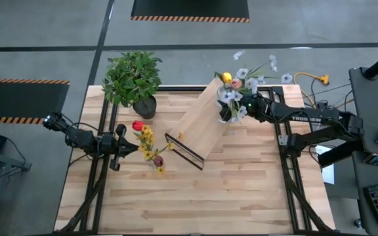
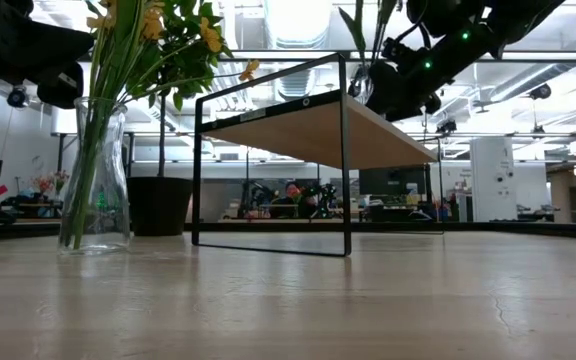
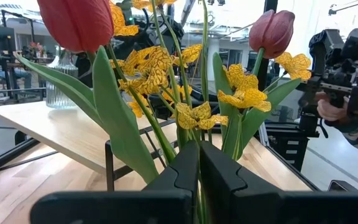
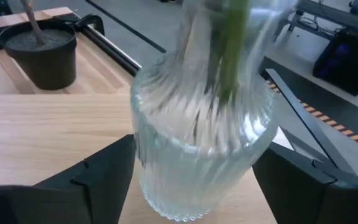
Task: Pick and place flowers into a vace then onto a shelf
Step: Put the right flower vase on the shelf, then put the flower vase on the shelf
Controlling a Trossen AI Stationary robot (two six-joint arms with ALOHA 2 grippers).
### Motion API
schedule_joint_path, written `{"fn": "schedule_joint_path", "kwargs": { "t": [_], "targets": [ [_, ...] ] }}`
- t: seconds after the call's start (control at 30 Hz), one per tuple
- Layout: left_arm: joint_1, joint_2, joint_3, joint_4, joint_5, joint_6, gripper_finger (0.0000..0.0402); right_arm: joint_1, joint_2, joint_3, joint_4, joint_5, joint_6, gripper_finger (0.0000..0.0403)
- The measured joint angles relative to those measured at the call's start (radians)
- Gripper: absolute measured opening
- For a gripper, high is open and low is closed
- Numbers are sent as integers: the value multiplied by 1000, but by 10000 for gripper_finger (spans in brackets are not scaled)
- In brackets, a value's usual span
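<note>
A ribbed glass vase (image 4: 201, 143) with white-bluish flowers (image 1: 245, 78) stands upright on the far right end of the pale wood shelf (image 1: 199, 121). My right gripper (image 4: 194, 180) is open, with one finger on each side of the vase's lower wall. A second clear vase (image 2: 96, 185) stands on the table left of the shelf, holding red and yellow flowers (image 1: 146, 141). My left gripper (image 3: 197, 168) is shut and level, just short of those flowers on their left side. My right gripper comes at the ribbed vase from the table's right, slanting slightly down. Its fingers (image 4: 104, 177) stand close beside the lower wall (image 4: 166, 186); I cannot tell whether they touch it. The vase's base rests on the shelf board.
A bushy green plant (image 1: 133, 78) in a dark pot (image 4: 39, 53) stands at the table's far left, beside the shelf's black frame (image 2: 346, 150). Bare planks (image 1: 228, 190) fill the near half of the table. Cables and equipment lie beyond the right edge.
</note>
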Motion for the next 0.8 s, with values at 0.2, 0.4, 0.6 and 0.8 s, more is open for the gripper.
{"fn": "schedule_joint_path", "kwargs": {
  "t": [0.2, 0.4, 0.6, 0.8],
  "targets": [
    [0, 0, 0, 0, 0, 0, 0, -3, -1, -2, 5, 4, 3, 327],
    [0, 0, 0, 0, 0, 0, 0, -3, -34, 4, -69, 4, -4, 345],
    [0, 0, 0, 0, 0, 0, 0, 27, -185, -10, -150, 3, 18, 344],
    [0, 0, 0, 0, 0, 0, 0, 115, -354, -117, -176, -132, 93, 326]
  ]
}}
